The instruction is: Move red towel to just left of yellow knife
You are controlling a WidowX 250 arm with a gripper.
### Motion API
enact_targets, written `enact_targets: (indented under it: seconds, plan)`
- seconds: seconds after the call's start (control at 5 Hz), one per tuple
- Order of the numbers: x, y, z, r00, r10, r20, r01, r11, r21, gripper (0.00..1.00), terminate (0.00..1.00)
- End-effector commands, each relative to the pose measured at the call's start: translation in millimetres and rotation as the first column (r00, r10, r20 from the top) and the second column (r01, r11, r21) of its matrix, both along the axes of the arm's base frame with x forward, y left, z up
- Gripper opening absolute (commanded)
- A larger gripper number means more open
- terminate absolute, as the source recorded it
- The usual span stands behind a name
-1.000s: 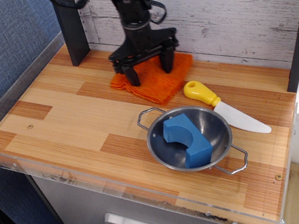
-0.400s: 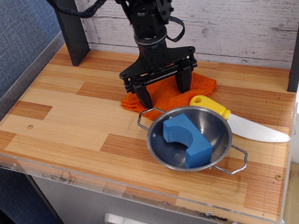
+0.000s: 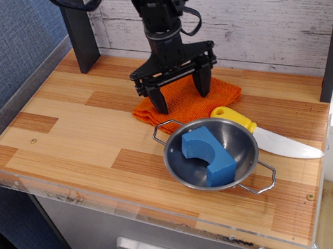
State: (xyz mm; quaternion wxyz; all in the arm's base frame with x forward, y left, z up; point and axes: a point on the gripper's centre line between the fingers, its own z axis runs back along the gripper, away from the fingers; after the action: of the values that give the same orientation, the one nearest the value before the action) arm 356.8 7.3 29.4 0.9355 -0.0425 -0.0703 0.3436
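Orange-red towel [image 3: 188,99] sat flat just left of the yellow knife [image 3: 264,130], apparently released, my gripper [image 3: 180,94] spread above it.

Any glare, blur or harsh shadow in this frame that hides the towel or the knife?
In the observation.image view, lighting is soft and even; the steel bowl shows mild sheen, no blown-out glare. The red towel and yellow knife are sharp, though the bowl's rim overlaps the knife and the open end effector covers part of the towel.
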Motion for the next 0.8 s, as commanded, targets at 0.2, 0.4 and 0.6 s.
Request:
enact_targets:
  seconds: [0.2, 0.4, 0.6]
  plan:
    - [-4, 11, 78, 0.98, 0.049, 0.192, -0.057, 0.998, 0.038, 1.0, 0.0]
    - [-5, 11, 101, 0.975, 0.061, 0.214, -0.071, 0.997, 0.04, 1.0, 0.0]
    - [-8, 12, 124, 0.966, 0.078, 0.245, -0.09, 0.995, 0.04, 1.0, 0.0]
